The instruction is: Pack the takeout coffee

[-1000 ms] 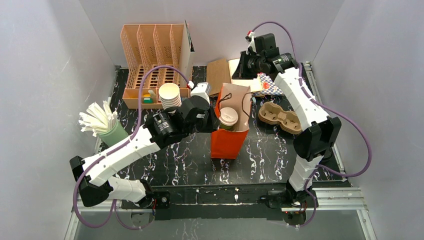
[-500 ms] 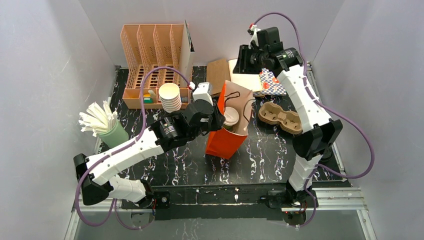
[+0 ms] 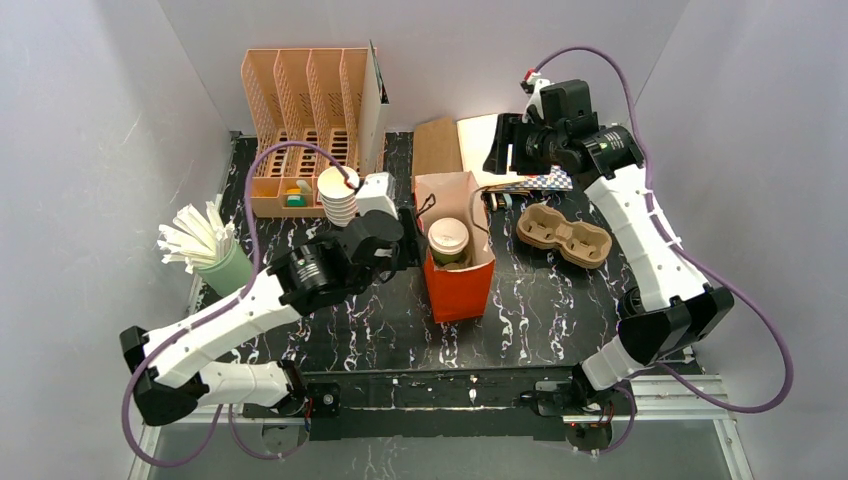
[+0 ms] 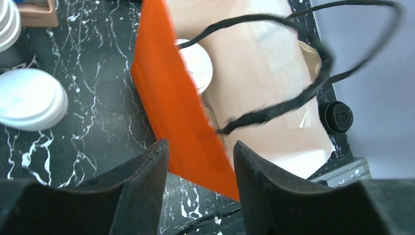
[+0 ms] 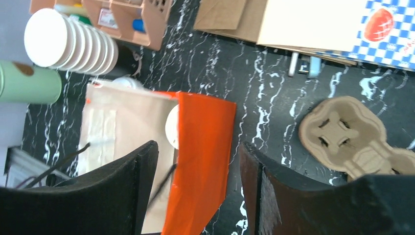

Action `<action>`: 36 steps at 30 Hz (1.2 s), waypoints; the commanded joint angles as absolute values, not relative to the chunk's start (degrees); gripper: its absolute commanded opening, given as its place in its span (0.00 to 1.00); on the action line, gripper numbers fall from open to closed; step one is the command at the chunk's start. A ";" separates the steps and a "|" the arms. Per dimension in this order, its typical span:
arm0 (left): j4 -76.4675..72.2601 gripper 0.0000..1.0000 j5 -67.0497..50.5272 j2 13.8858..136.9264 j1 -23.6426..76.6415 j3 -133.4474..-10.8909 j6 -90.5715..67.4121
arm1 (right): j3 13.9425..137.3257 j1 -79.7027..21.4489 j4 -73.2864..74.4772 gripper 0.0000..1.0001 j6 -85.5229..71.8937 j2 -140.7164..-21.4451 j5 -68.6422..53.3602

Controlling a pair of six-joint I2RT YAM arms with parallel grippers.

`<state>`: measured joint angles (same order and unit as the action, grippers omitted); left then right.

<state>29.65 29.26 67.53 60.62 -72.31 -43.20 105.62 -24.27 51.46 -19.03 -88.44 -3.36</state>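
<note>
Far left: stack of lidless white cups [image 3: 340, 195] in front of the peach organiser [image 3: 300, 110], no part of this job. Next, left claw [image 4: 200, 147], released, fingers parted at the left wall of the orange bag [image 3: 458, 292]; impossible to tell whether touching it or just clear. Still moving and opening there; the bag stands by itself. Inside the bag, upright near its middle, the takeout coffee [image 3: 448, 240]: dark green cup, pale lid snapped on, only one visible. Bag mouth agape, handles slack. Further right and far, right claw [image 5: 196, 147], released and holding nothing, high above the table [image 3: 560, 300], probably free for another pick. Right of the bag, cardboard cup carrier [image 3: 563, 237], no cup in it.
</note>
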 commanded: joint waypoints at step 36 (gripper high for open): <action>30.62 0.60 23.82 62.32 60.82 -69.17 -45.52 | 127.22 -27.13 57.47 0.01 -9.28 -108.35 -7.53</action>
<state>29.93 21.85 64.16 60.62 -69.71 -46.04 121.56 -26.92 58.22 -10.48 -106.21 -9.13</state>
